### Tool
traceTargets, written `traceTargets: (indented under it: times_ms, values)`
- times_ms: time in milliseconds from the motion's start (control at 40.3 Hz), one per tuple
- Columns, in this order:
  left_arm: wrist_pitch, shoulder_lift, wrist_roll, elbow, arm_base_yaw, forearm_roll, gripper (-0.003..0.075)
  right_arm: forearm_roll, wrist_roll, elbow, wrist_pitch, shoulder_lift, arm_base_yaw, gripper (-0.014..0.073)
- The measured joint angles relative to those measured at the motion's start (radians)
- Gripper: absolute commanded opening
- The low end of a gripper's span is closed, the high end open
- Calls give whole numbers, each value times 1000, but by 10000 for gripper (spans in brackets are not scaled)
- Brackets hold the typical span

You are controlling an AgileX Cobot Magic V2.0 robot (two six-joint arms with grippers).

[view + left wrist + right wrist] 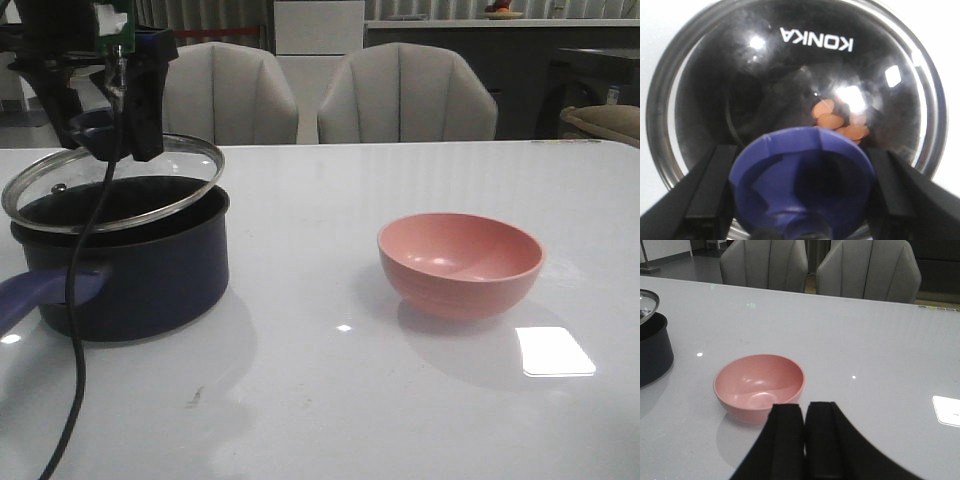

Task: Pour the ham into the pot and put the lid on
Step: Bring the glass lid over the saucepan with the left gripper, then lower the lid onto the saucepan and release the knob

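Note:
The dark navy pot (140, 275) stands at the table's left, its purple-blue handle (40, 295) pointing to the near left. My left gripper (115, 130) is shut on the blue-purple knob (802, 180) of the glass lid (120, 180). It holds the lid tilted over the pot, the left edge low at the rim and the right edge raised. Through the glass, orange-pink ham slices (837, 122) lie inside the pot. My right gripper (805, 410) is shut and empty, just near of the empty pink bowl (759, 385); it is out of the front view.
The pink bowl (460, 262) sits right of centre on the white table (330, 400). Two grey chairs (405, 95) stand behind the far edge. A black cable (75, 350) hangs from the left arm in front of the pot.

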Motion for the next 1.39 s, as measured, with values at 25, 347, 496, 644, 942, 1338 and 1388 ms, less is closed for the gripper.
traceTargets:
  times_ms: [25, 347, 496, 644, 942, 1338, 1388]
  values:
    - [0, 0, 0, 0, 0, 0, 260, 0, 0, 0, 0, 0, 0, 155]
    - [0, 4, 2, 0, 0, 7, 262, 0, 0, 0, 0, 0, 0, 155]
    - [0, 15, 2, 0, 0, 15, 262, 0, 0, 0, 0, 0, 0, 155]
    - [-8, 39, 2, 0, 0, 17, 267, 0, 0, 0, 0, 0, 0, 155]
    - [-17, 53, 2, 0, 0, 17, 461, 0, 0, 0, 0, 0, 0, 155]
    - [-15, 55, 2, -2, 0, 17, 559, 0, 0, 0, 0, 0, 0, 155]
    - [-11, 55, 2, -8, 0, 17, 559, 0, 0, 0, 0, 0, 0, 155]
